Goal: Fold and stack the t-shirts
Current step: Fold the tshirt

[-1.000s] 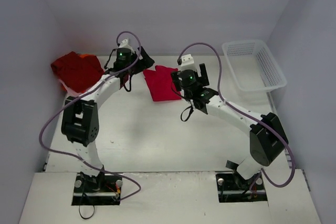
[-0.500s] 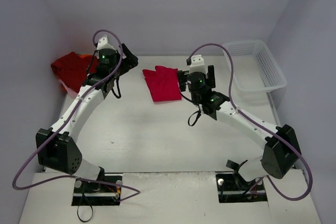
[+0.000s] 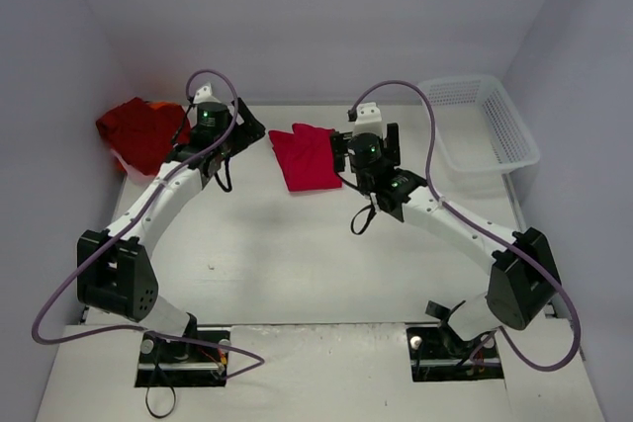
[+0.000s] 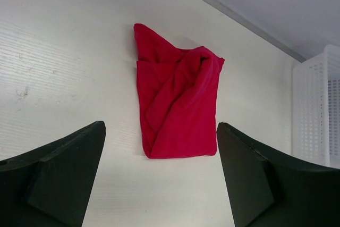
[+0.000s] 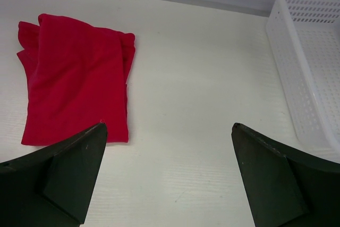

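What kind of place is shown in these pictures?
Probably a robot test cell: left arm and right arm bolted to a white table, plain walls close around it, only red t-shirts and a white mesh basket as props.

Left wrist view: left gripper [image 4: 160,124] fingers [image 4: 61,176] cut off by bottom edge, we see tips only. White basket [image 4: 314,104] cut by right edge.

Right wrist view: right gripper [image 5: 169,125] fingers [image 5: 69,171] cut off at bottom too. Part of folded red t-shirt [image 5: 74,73] near edge hidden behind one fingertip. Basket runs past top and right edges.

Top view: dark red t-shirts [image 3: 138,130] heaped, right side behind left arm [image 3: 163,192]; we cannot count them. Orange patch [image 3: 156,106] on heap too small to identify.
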`<state>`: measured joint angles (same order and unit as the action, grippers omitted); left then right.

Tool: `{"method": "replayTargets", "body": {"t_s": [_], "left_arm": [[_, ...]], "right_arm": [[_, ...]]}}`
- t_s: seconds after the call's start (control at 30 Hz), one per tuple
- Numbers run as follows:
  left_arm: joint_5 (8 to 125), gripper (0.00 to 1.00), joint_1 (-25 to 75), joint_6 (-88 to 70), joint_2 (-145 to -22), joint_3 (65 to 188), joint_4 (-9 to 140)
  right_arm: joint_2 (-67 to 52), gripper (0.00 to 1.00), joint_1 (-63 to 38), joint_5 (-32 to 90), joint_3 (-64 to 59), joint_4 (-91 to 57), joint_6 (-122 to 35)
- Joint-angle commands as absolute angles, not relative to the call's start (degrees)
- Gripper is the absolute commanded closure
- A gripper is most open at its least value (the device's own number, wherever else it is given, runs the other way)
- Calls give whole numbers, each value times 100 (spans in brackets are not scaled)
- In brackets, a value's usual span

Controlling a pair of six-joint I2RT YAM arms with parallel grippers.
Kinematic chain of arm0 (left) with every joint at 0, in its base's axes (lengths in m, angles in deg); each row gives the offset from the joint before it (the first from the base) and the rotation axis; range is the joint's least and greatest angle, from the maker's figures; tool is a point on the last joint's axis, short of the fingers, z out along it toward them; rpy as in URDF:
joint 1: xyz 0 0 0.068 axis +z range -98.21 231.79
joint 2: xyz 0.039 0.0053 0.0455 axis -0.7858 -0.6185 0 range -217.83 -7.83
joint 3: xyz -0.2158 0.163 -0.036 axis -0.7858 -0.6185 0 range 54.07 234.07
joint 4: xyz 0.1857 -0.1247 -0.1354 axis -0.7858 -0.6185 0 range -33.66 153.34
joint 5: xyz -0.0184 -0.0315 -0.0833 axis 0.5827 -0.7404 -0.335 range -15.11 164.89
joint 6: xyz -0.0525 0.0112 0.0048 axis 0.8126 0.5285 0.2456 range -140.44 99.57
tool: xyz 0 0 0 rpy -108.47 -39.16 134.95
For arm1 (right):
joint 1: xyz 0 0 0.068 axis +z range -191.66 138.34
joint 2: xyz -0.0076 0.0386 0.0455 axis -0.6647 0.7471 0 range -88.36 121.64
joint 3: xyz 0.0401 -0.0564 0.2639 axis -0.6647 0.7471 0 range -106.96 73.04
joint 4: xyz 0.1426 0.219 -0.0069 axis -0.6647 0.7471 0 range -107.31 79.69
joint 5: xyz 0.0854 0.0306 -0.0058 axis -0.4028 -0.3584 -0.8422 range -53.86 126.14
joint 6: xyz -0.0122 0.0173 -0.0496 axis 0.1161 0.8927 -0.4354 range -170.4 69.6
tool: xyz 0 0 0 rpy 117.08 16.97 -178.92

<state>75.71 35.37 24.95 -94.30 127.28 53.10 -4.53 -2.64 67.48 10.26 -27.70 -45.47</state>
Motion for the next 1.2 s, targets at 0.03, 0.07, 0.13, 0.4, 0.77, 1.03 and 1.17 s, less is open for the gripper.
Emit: {"method": "replayTargets", "body": {"t_s": [0.03, 0.07, 0.13, 0.4, 0.77, 1.03, 1.17], "left_arm": [[7489, 20, 3553, 2597, -9212, 12675, 5763], [7489, 20, 3562, 2571, -9177, 12649, 5649], [7498, 20, 3571, 2501, -9010, 12553, 5665], [7489, 20, 3633, 2606, -9193, 12561, 5823], [6119, 20, 3396, 2931, -10011, 13149, 7017], [4925, 20, 3158, 3466, -11662, 13931, 8169], [4677, 20, 3000, 3590, -12207, 14186, 8425]], "right_arm": [[-259, 0, -299, 6709, 625, -2961, -4381], [-197, 0, -299, 6630, 581, -2952, -4302], [-144, 0, -299, 6550, 510, -2952, -4240], [120, 0, -343, 6524, 247, -2829, -4310], [437, 0, -475, 6269, 44, -2838, -3854], [191, 0, -545, 6348, 229, -2794, -3941], [94, 0, -641, 6357, 282, -2794, -3906]]}}
